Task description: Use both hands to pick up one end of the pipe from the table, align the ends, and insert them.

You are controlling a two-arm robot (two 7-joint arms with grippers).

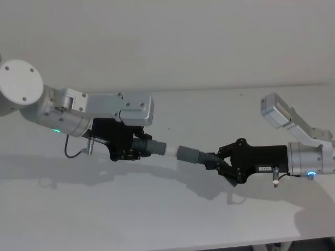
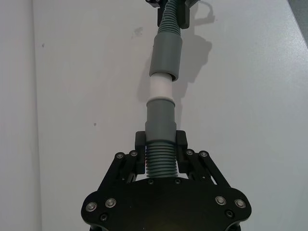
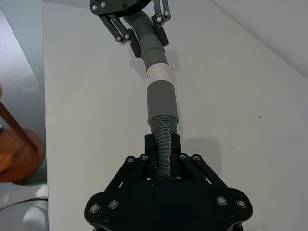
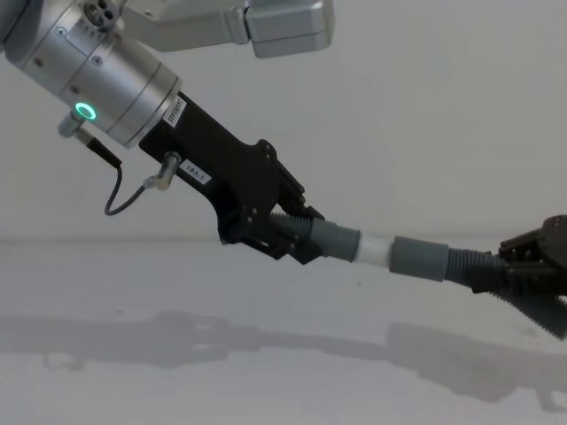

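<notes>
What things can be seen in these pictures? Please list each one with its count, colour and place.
Pipe piece with white tip: one, dark grey ribbed hose with grey cuff, held in the air over the table, tip pointing at the other piece's cuff.
Pipe piece with open cuff: one, dark grey ribbed hose with wide grey cuff, held in the air, its mouth at the white tip.
White tip: one, white, between the two cuffs, mostly exposed.
Table: one, white-grey, under both arms.
Wooden object: one, orange-brown, beside the table edge.
Left gripper: one, black, on a silver arm with green ring light, shut on the tipped piece.
Right gripper: one, black, shut on the cuffed piece.
</notes>
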